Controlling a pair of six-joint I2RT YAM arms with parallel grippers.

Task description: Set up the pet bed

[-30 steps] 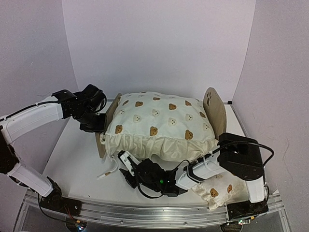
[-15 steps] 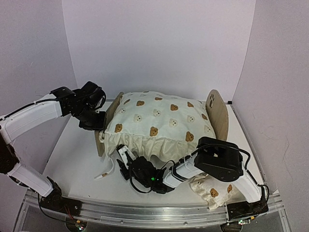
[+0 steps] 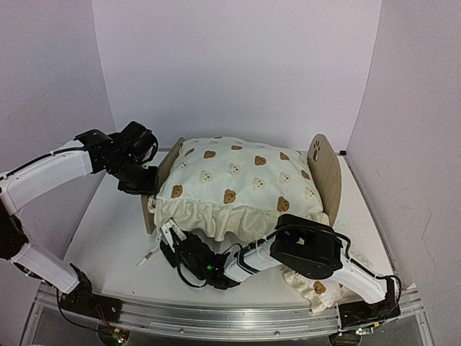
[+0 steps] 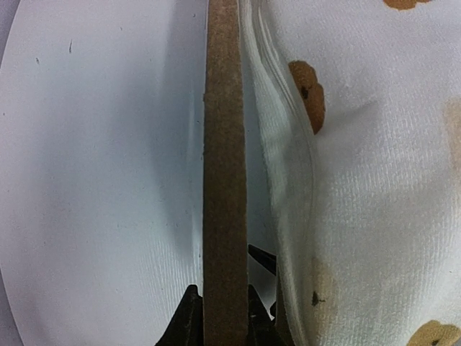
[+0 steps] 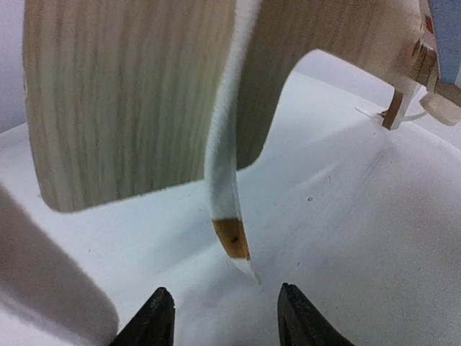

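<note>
Top view: bright, even, diffuse light from above, no glare. The large cream bear-print cushion [image 3: 238, 180] throws a soft shadow at 6 o'clock onto the white table [image 3: 108, 231].
Left wrist view: the edge of the light-wood pet bed frame [image 4: 225, 144] is sharp, with a grey shadow at its 9 o'clock side.
Right wrist view: wood grain smeared; white fabric tie with tan tip [image 5: 223, 187] fuzzy-edged.

The cushion [image 3: 238, 184] hides most of the pet bed [image 3: 325, 171]; the right arm [image 3: 310, 249] covers part of the small pillow [image 3: 322, 290].
</note>
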